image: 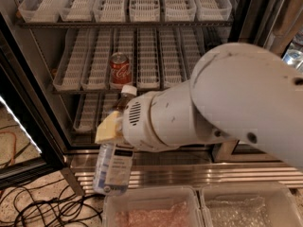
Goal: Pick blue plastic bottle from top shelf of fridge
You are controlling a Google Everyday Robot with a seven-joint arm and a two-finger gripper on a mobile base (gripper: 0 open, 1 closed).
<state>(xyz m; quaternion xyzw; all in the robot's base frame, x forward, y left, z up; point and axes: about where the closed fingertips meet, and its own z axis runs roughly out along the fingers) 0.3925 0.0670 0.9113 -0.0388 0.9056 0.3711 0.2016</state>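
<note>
Pincer tight around blue plastic bottle, low before open fridge, above cables on speckled floor.

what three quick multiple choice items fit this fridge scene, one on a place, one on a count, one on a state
1. Where is the red cola can?
A. in a bin on the floor
B. on the rack just below the top shelf
C. on the steel base

2. How many red cans stand on the racks of white trays?
A. one
B. three
C. six

3. What state is the blue plastic bottle in?
A. standing in a tray
B. lying on the floor
C. held by the gripper, off the racks

Answers:
1 B: the can stands in a white tray on the second rack down.
2 A: only that single can shows on those trays.
3 C: the gripper is shut on the bottle's upper part, and the bottle hangs in front of the fridge at its steel base.
</note>
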